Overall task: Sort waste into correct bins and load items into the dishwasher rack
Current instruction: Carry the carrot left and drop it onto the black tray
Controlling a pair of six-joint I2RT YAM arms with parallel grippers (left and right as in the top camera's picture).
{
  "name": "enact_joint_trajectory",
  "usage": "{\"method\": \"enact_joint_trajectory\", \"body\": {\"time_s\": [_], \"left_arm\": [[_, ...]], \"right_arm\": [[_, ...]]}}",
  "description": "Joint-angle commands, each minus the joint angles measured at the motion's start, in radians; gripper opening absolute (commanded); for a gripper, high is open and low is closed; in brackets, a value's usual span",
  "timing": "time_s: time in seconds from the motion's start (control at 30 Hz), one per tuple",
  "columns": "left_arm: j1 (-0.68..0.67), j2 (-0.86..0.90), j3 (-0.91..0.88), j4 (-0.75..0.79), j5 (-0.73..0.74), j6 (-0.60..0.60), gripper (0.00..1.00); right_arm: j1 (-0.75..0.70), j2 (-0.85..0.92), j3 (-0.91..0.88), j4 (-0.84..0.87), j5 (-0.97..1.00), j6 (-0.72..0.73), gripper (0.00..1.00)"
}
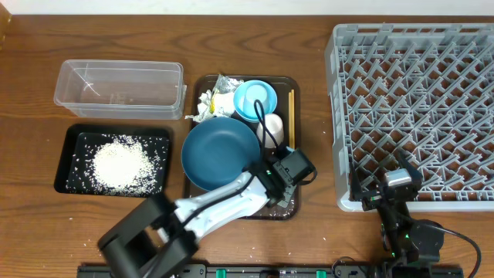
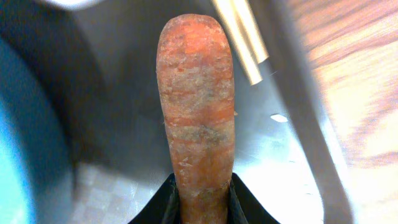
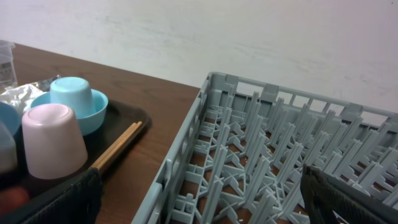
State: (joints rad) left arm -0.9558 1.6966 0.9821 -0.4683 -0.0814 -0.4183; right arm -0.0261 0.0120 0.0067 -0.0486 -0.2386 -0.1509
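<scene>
Your left gripper is pinching the lower end of the orange carrot piece between its dark fingers. The carrot piece is sitting over the floor of the brown tray; you cannot tell whether it is touching. The dark blue bowl is lying on one side and the chopsticks on the other. Your right gripper is hanging wide open and empty, at a corner of the grey rack.
</scene>
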Motion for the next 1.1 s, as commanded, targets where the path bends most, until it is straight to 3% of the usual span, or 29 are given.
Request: {"method": "enact_joint_trajectory", "body": {"time_s": [0.0,0.2,0.4,0.7,0.9,1.07], "left_arm": [[0.003,-0.095,0.008,-0.010,-0.004,0.001,0.21],[0.032,-0.275,0.009,-0.036,-0.009,-0.011,0.21],[0.191,-0.473,0.009,-0.151,-0.127,-0.044,0.21],[0.697,-0.604,0.007,-0.306,-0.154,-0.053,0.21],[1.055,-0.544,-0.014,-0.314,-0.100,-0.179,0.21],[1.242,-0.416,-0.014,-0.269,0.018,-0.189,0.21]], "right_arm": [[-0.013,-0.005,-0.001,-0.004,0.002,-0.011,0.99],[-0.013,-0.005,-0.001,-0.004,0.002,-0.011,0.99],[-0.013,-0.005,-0.001,-0.004,0.002,-0.011,0.99],[-0.013,-0.005,-0.001,-0.004,0.002,-0.011,0.99],[-0.013,-0.005,-0.001,-0.004,0.002,-0.011,0.99],[-0.013,-0.005,-0.001,-0.004,0.002,-0.011,0.99]]}}
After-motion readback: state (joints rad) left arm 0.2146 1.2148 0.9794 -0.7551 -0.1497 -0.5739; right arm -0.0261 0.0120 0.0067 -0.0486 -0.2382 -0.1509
